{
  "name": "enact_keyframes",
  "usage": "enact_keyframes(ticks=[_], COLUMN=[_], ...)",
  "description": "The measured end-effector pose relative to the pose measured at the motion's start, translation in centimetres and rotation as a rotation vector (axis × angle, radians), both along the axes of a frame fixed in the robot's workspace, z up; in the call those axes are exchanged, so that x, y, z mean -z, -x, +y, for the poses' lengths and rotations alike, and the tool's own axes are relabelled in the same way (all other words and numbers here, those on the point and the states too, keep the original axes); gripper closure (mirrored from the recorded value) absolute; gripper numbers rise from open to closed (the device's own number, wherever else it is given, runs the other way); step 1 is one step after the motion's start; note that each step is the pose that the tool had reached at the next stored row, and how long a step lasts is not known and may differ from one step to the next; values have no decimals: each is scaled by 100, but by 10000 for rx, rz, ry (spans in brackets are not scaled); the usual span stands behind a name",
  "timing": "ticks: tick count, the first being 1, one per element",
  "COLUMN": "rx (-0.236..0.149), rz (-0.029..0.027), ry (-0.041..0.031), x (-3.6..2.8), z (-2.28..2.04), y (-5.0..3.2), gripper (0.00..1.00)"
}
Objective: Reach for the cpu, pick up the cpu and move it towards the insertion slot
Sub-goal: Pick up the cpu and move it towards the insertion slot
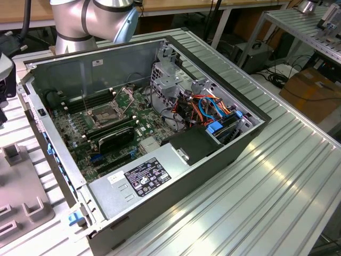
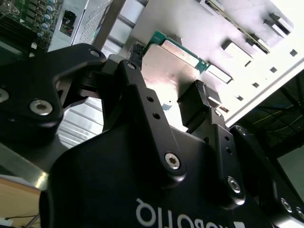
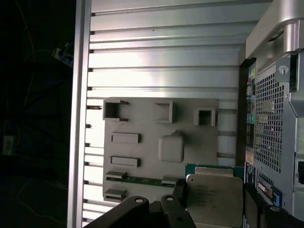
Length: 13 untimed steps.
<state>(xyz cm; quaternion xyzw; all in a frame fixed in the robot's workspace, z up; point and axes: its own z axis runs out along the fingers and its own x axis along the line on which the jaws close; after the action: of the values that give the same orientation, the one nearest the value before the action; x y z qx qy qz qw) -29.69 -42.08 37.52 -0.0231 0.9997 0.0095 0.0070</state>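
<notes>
The gripper (image 2: 167, 96) hangs over the gray fixture plate (image 3: 142, 123) on the ribbed table (image 3: 161, 57), beside the open computer case (image 1: 160, 160). Its jaws pinch the cpu (image 2: 168, 64) by opposite edges, leaving the flat chip level and its face free for the empty socket (image 1: 105, 113).

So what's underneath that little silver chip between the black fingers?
Below the chip I can see a grey holder plate resting on the ribbed metal table. The spot directly beneath the chip is covered.
</notes>
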Motion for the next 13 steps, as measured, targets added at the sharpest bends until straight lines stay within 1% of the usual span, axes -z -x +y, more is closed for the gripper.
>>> enact_keyframes(ticks=[2,9,11,13], rx=[0,0,1,0], rz=[0,4,5,4], ry=[0,0,0,0], x=[1,1,1,2], z=[0,0,0,0], y=[-13,-146,-200,-226], gripper=[45,45,45,45])
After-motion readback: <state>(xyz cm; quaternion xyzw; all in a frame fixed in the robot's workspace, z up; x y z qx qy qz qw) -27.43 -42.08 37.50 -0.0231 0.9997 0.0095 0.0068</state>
